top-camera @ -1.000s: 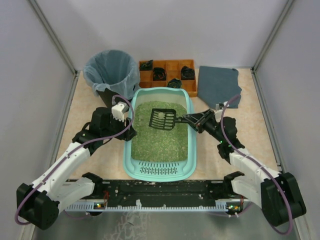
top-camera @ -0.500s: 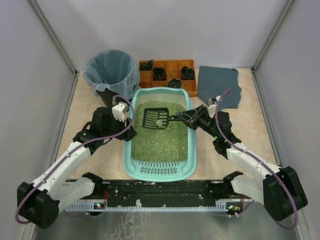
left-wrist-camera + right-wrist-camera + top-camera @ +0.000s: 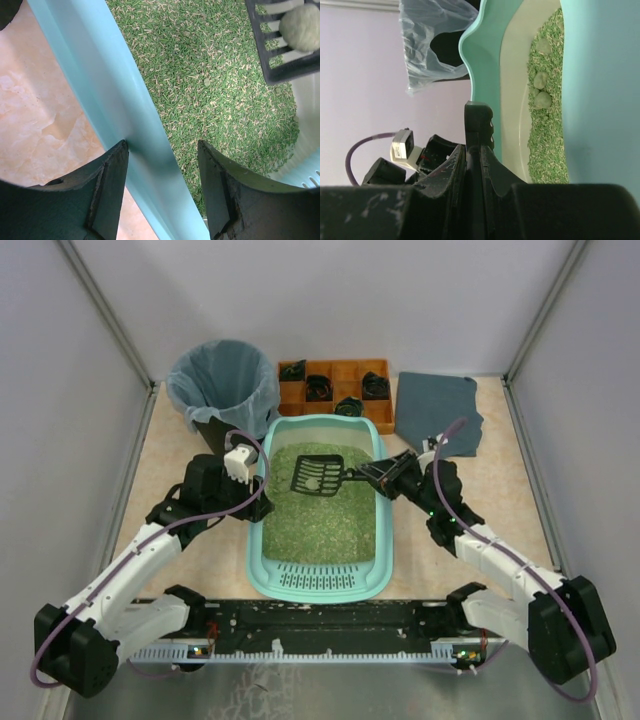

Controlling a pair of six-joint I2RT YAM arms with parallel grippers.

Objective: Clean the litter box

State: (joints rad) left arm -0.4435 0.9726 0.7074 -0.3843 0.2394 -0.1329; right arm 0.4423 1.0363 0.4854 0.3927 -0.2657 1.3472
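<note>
The light-teal litter box (image 3: 320,585) with green litter lies at the table's middle. My right gripper (image 3: 385,475) is shut on the handle of a black slotted scoop (image 3: 318,475), held over the far part of the litter. The handle (image 3: 479,125) shows edge-on between my right gripper's (image 3: 473,150) fingers. A pale clump (image 3: 300,27) rests in the scoop (image 3: 280,60). More clumps (image 3: 542,100) lie in the litter by the box's left wall. My left gripper (image 3: 252,502) straddles the box's left rim (image 3: 100,75); its jaws (image 3: 162,150) stand apart, one each side.
A black bin with a clear bag (image 3: 222,385) stands at the back left and also shows in the right wrist view (image 3: 435,45). An orange compartmented tray (image 3: 335,390) sits behind the box. A grey cloth (image 3: 435,410) lies at the back right.
My right gripper has moved left and slightly away, carrying the scoop a little toward the box's far end. The left arm has not moved.
</note>
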